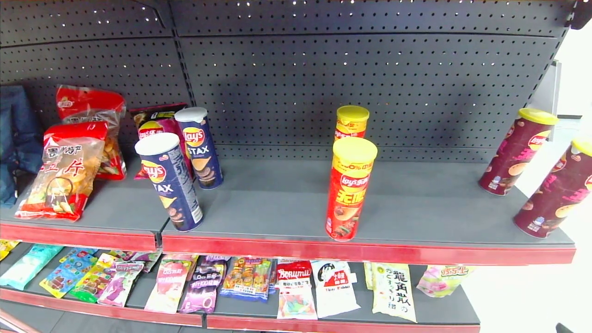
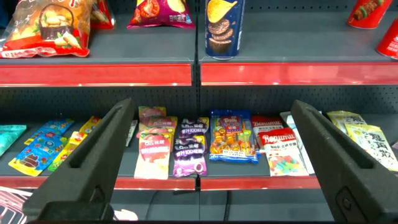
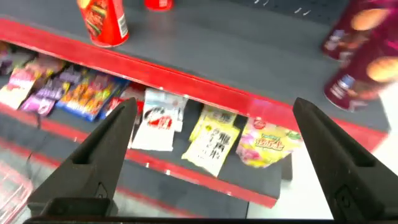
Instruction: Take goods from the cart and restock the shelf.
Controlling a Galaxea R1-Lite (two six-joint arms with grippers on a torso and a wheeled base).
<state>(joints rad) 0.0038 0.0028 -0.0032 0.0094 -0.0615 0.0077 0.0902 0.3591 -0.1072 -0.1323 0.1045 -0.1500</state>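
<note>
Smooth cylinders, crinkled film

The left gripper and right gripper are both spread wide and empty. On the matte grey shelf with its glossy red lip, tall cylindrical chip cans stand beside crinkly bags. Flat pouches lie below.

Upper shelf: snack bags at the left end. Right of them, left cans, one behind the other. Centre cans, likewise front and back. Right cans at the right end. Lower shelf, beneath: packets lying in a row.
</note>
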